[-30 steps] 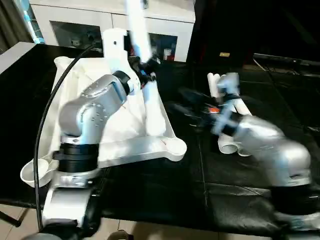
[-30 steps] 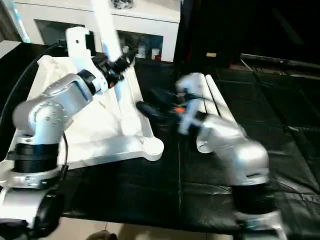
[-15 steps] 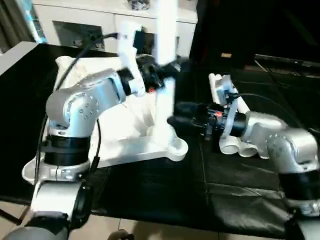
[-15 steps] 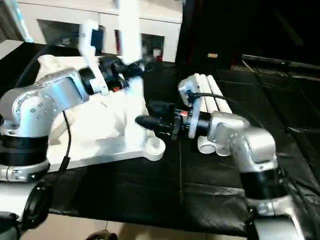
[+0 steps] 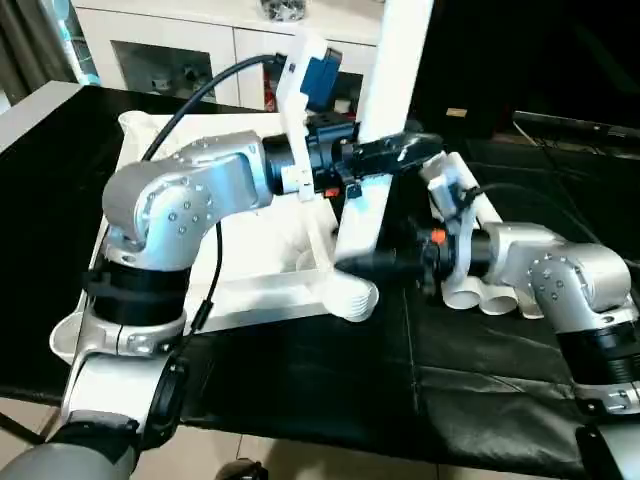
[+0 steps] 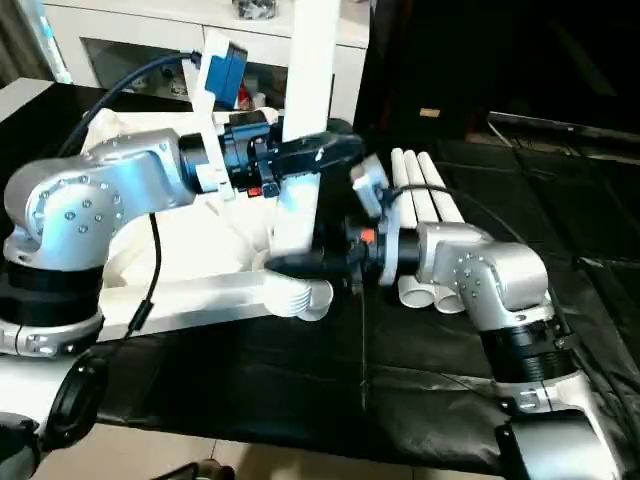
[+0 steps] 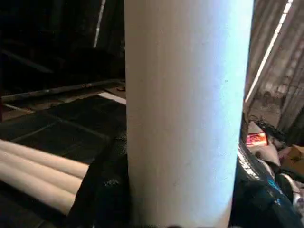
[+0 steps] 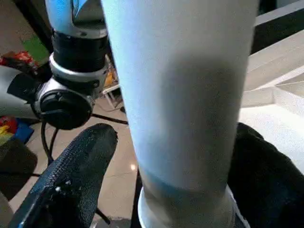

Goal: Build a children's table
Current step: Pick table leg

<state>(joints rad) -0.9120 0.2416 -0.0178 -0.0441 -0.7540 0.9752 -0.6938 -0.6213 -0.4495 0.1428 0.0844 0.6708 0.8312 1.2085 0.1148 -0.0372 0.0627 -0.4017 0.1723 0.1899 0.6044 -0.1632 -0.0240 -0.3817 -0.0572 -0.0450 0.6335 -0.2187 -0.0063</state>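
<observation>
1. The two head cameras look forward and down from behind the silver forearms onto the black bench (image 5: 300, 400), with a white cabinet (image 5: 160, 40) at the far side.
2. They share nearly the whole scene; the right eye sits slightly to the right, so the upright leg (image 5: 385, 120) appears further left in its picture.
3. The left wrist camera looks along the left tool (image 5: 395, 152), very close to the leg (image 7: 185, 114), toward three spare legs (image 7: 42, 175) lying on the bench.
4. The right wrist camera looks along the right tool (image 6: 295, 262), equally close to the leg's lower end, toward the left arm and the floor (image 8: 118, 156).
</observation>
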